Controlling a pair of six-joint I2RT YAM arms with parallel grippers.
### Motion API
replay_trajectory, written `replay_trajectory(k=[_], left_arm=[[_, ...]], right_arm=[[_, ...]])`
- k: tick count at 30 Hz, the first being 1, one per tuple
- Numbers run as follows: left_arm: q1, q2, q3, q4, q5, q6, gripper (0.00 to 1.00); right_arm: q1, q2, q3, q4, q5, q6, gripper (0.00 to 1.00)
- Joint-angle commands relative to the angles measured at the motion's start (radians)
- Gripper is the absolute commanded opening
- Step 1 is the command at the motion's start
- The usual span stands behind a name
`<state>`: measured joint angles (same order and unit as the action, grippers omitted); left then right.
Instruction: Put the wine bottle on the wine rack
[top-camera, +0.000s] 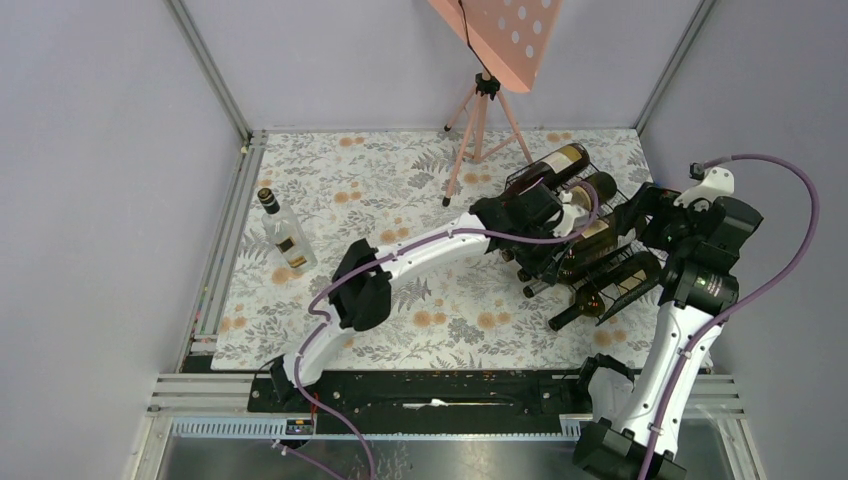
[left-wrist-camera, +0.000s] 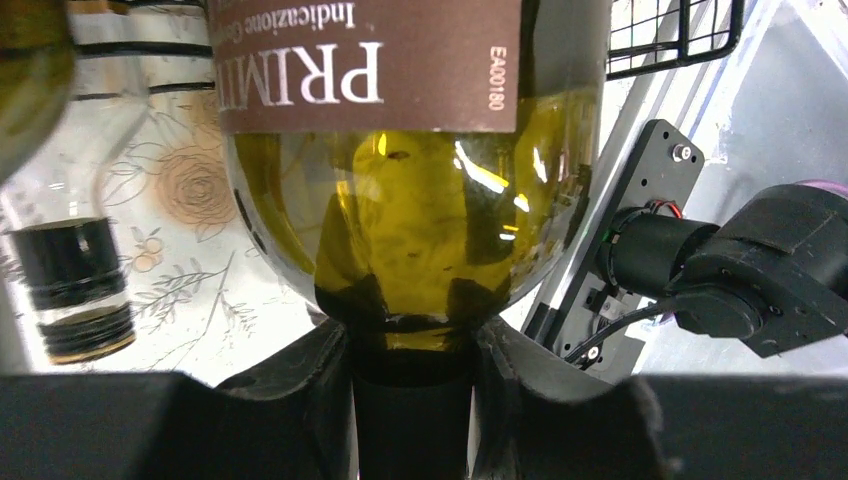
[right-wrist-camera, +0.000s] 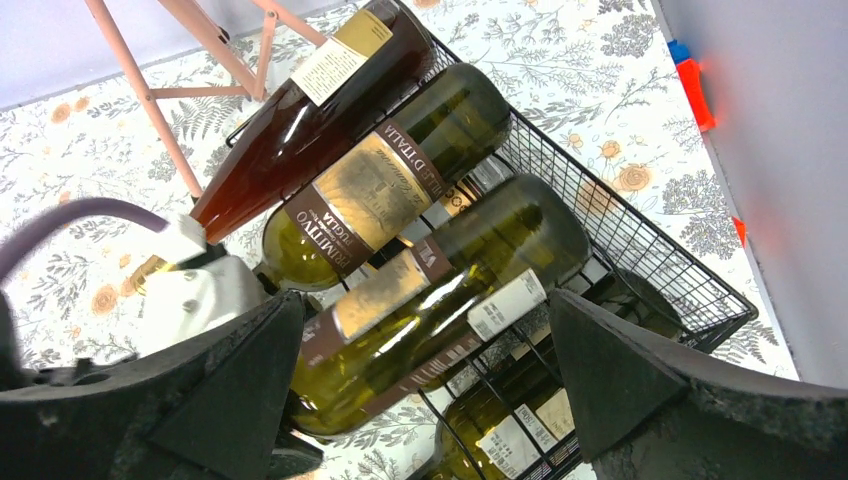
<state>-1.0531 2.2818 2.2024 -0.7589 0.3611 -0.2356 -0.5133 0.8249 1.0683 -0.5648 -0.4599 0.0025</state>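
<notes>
My left gripper (top-camera: 555, 215) reaches into the black wire wine rack (top-camera: 628, 212) at the right. In the left wrist view it (left-wrist-camera: 412, 345) is shut on the neck of a green wine bottle (left-wrist-camera: 420, 230) with a brown "PRIMIT…" label, which lies among the rack's cradles. Several bottles lie in the rack (right-wrist-camera: 640, 250). My right gripper (top-camera: 650, 215) hovers just right of the rack. In its wrist view it (right-wrist-camera: 425, 300) is open and empty above the bottles.
A pink tripod stand (top-camera: 480, 110) stands behind the rack, and its legs (right-wrist-camera: 150, 100) show in the right wrist view. A clear liquor bottle (top-camera: 285, 235) stands on the floral mat at the far left. Grey walls close in on both sides.
</notes>
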Motion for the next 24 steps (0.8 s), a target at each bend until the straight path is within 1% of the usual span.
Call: replay_trajectory(k=[1, 7, 14, 16, 24], left_arm=[[-0.018, 0.002, 0.116, 0.175, 0.007, -0.053, 0.0], [-0.021, 0.048, 0.159, 0.195, -0.036, -0.09, 0.0], [-0.021, 0.072, 0.157, 0.213, -0.043, -0.111, 0.0], [-0.021, 0.081, 0.157, 0.217, -0.047, -0.115, 0.0], [-0.02, 0.096, 0.152, 0.22, -0.035, -0.113, 0.0]], right_arm=[[-0.005, 0.003, 0.05, 0.016, 0.002, 0.002, 0.99], [-0.005, 0.005, 0.044, 0.011, -0.007, 0.002, 1.0], [-0.005, -0.002, 0.023, 0.012, -0.026, 0.003, 1.0], [-0.005, -0.006, 0.016, 0.012, -0.029, -0.027, 1.0], [-0.005, -0.036, -0.029, 0.024, -0.057, -0.046, 1.0]])
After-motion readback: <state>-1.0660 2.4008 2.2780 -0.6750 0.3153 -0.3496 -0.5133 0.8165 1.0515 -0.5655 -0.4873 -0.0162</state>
